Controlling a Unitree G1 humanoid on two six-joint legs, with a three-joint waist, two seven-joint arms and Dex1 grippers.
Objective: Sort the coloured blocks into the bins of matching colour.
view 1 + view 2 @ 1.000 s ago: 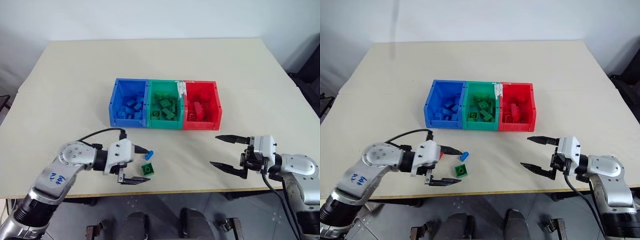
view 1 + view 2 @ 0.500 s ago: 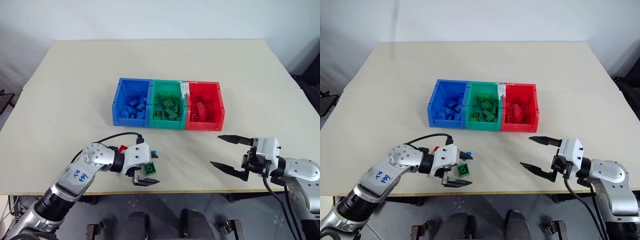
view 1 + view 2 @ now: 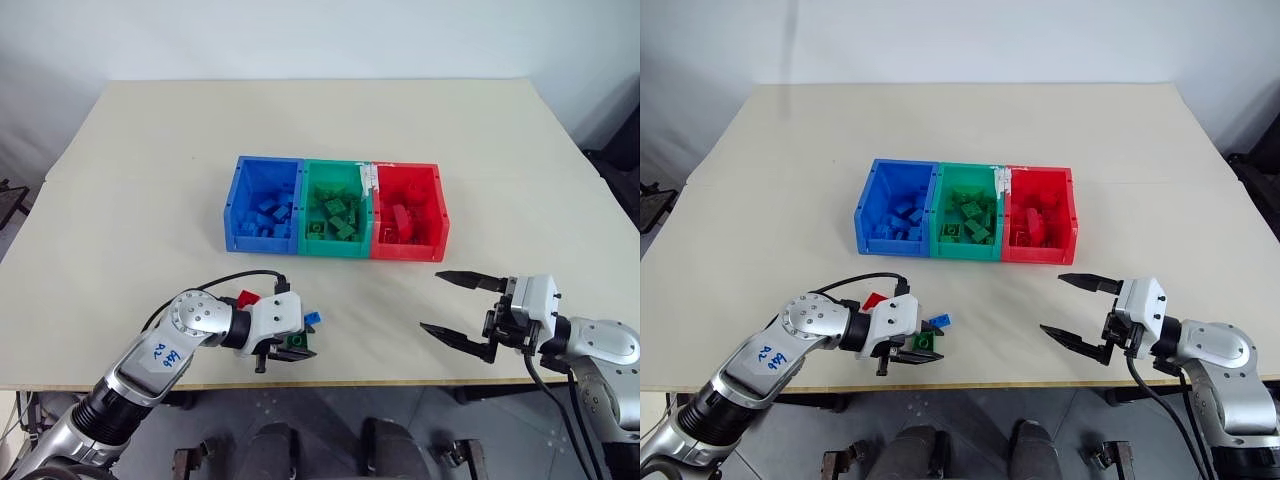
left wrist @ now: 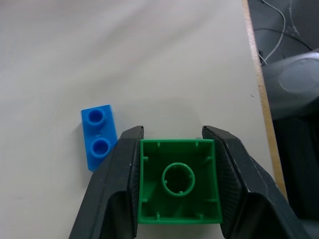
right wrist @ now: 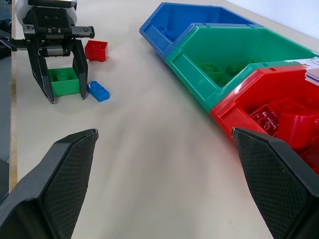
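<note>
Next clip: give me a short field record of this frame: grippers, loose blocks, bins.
left gripper: fingers against both sides of the green block, on the table
right gripper: open, holds nothing
loose blocks: blue block beside the green one; red block close by
bins: blue, green, red in a row, each holding matching blocks

Green block (image 4: 179, 186) sits between left gripper (image 4: 175, 174) fingers; finger bases run off picture edge in left wrist view. From head views, gripper covers most of green block. Red block (image 3: 247, 299) half hidden behind left arm. Blocks inside bins (image 3: 336, 249) piled up, too small to count. Right gripper (image 5: 169, 164) fingers cut off at picture edge in right wrist view.
</note>
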